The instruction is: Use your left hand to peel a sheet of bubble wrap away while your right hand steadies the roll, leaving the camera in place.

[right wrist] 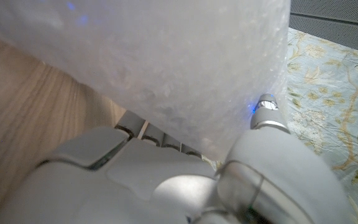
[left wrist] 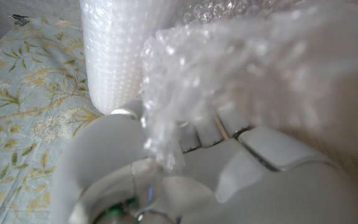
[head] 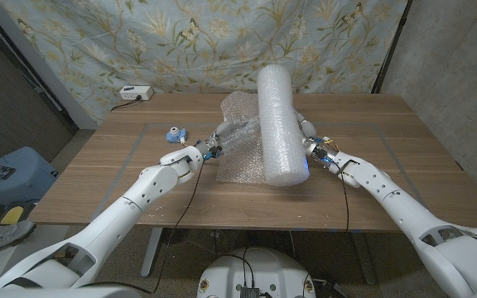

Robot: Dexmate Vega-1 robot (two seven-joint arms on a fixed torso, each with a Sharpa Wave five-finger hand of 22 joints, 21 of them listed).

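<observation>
From the head view, the roll lies on the counter with its long axis running away from me, from its near end by my right hand to its far end toward the curtain. My right hand sits against the roll's right flank near that end, fingers on the wrap, bracing it. The loose sheet spreads off the roll's left side, across the counter toward my left hand, which has its fingers closed on the sheet's left edge. So the sheet lies between my left hand and the roll, and I judge the pull must go leftward, square to the roll's axis, away from my right hand. The small blue camera stands just left of my left hand, right in the line of that pull; I reckon the sheet or my forearm could brush it.

In the left wrist view, the sheet bunches over my fingers, pinched there, with the roll standing beyond it.

In the right wrist view, the roll presses close against my right hand, the fingers lying along its underside by the counter. I cannot tell whether they wrap round it or only press.
</observation>
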